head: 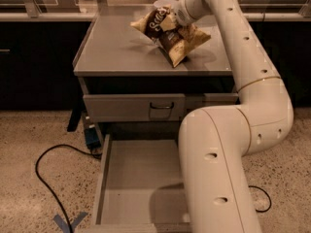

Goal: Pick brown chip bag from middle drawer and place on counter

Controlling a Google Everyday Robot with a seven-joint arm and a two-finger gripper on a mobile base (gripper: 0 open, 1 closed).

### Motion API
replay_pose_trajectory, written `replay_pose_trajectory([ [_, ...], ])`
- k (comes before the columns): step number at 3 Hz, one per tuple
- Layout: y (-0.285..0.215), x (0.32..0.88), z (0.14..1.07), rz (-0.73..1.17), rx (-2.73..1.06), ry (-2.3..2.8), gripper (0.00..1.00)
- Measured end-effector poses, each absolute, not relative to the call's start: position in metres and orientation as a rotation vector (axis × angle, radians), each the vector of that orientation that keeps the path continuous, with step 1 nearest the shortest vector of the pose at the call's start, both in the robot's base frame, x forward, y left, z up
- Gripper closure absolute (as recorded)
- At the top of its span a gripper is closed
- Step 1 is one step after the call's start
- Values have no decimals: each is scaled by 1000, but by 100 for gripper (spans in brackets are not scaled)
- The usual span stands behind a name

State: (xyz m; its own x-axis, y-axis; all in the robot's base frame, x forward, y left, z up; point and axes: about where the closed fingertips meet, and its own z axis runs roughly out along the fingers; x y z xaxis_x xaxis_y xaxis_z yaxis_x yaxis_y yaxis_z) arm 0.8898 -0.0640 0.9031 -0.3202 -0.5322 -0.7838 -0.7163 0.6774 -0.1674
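Observation:
The brown chip bag point(171, 37), dark brown with white script and tan ends, hangs tilted over the right part of the grey counter point(116, 47). Its lower corner is at or just above the surface; I cannot tell if it touches. My gripper point(171, 24) reaches in from the upper right and is shut on the bag's upper middle. The middle drawer point(138, 178) stands pulled open below, its flat grey floor bare, its right part hidden behind my white arm point(218, 169).
A closed drawer front with a small dark handle point(160, 106) sits under the counter. A white bowl point(163, 4) stands at the counter's back edge behind the bag. A black cable point(46, 169) loops on the speckled floor at left. Blue tape point(68, 222) marks the floor.

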Motion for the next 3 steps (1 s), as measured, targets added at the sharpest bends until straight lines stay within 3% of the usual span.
replay_pose_trajectory([
  [1,-60,877,876,397,-958,2056,100],
  [3,-60,877,879,397,-958,2055,57],
])
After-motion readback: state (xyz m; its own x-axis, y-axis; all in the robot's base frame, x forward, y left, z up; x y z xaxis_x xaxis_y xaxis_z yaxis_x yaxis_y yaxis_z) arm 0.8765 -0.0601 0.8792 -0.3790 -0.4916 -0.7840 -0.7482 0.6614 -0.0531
